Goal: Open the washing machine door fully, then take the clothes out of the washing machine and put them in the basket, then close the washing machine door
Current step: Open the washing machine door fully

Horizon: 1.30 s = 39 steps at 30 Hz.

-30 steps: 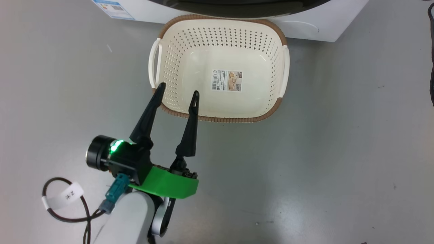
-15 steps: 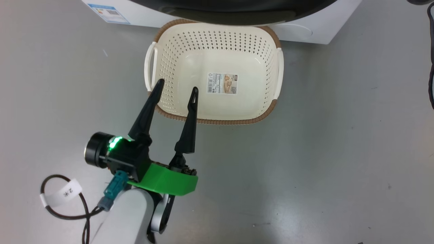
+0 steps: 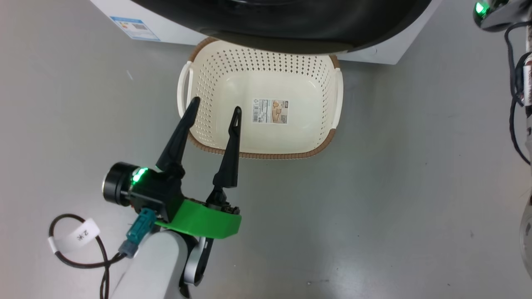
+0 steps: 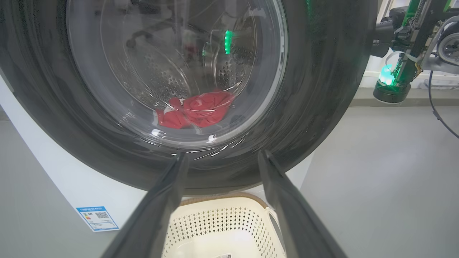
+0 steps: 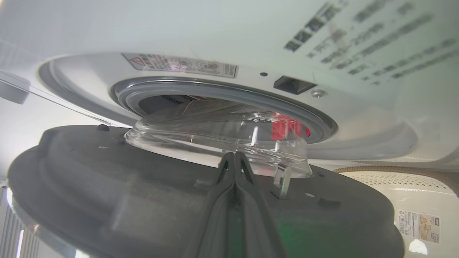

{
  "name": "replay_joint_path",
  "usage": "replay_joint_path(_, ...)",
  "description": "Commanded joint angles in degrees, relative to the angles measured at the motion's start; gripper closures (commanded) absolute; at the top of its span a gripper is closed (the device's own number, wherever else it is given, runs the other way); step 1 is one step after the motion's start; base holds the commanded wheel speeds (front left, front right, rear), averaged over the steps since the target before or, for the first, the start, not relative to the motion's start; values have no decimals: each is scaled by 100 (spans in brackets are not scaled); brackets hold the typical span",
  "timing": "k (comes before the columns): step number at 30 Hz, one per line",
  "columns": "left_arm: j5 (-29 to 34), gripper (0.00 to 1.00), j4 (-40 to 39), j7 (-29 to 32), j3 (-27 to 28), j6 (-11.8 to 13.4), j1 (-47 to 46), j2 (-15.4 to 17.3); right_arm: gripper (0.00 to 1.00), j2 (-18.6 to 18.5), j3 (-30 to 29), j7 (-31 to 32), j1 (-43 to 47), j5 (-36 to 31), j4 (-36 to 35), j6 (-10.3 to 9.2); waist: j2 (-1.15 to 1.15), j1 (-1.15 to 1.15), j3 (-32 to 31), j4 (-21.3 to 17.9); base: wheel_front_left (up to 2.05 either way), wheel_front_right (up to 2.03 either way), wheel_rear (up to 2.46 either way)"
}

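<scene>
The door (image 4: 322, 89) is only part open, with the clenched right claw (image 5: 233, 157) at its inner face. The clothes (image 4: 200, 109) lie in the drum (image 4: 168, 82); the basket (image 3: 257, 66) is empty, and the left claw (image 3: 216, 104) is released.

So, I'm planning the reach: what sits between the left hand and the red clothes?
The door: in the left wrist view the clothes show through its glass, beyond the left hand.

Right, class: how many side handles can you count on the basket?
2. The basket has a left handle and a right handle; the washing machine door hides its far rim.
</scene>
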Motion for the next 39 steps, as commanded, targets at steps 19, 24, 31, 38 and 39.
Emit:
replay_joint_path(19,-25,0,-65,-44,297,-25,159,101,100,415,-39,552,900,26,-546,37,0,0,-519,-44,0,0,0)
replay_joint_path(24,-10,0,-45,-44,337,-9,233,101,100,473,-66,677,1126,62,-651,37,0,0,-672,-61,0,0,0)
replay_joint_path(31,-28,0,-3,-44,349,16,356,101,100,528,-38,833,1500,82,-849,37,0,0,-934,-57,0,0,0)
replay_joint_path(38,-38,0,52,-44,337,-13,483,101,100,554,-29,945,1896,143,-992,37,0,0,-1214,42,0,0,0)
replay_joint_path(39,-45,0,51,-44,320,-8,502,101,100,556,-28,965,1970,153,-1014,37,0,0,-1255,70,0,0,0)
